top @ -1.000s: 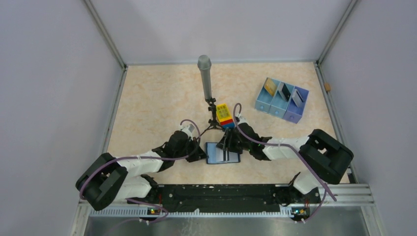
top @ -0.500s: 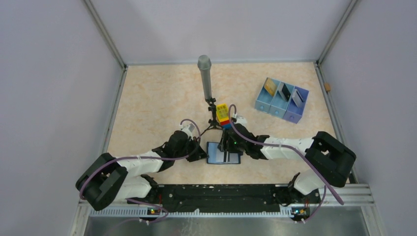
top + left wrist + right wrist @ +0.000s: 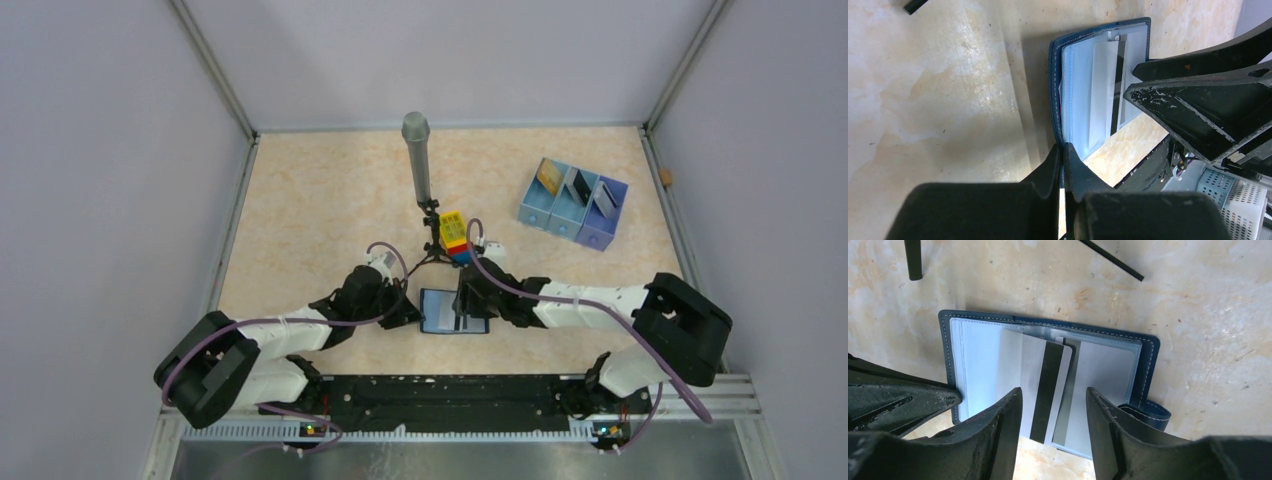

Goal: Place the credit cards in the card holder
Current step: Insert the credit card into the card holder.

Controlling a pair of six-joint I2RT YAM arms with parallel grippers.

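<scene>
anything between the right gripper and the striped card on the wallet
Nothing visible. The right gripper stands open astride the striped card, which lies on the open card holder. The left gripper pinches the holder's edge, off to one side.

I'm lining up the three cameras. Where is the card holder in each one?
Top external: card holder lies open at the centre, between the two arms.
Left wrist: upper middle.
Right wrist: centre of the picture.
Shared landmark: the black-striped card lying on it.

Navy card holder (image 3: 975,370), pale-blue lining; white card (image 3: 1048,390), black stripe.
</scene>
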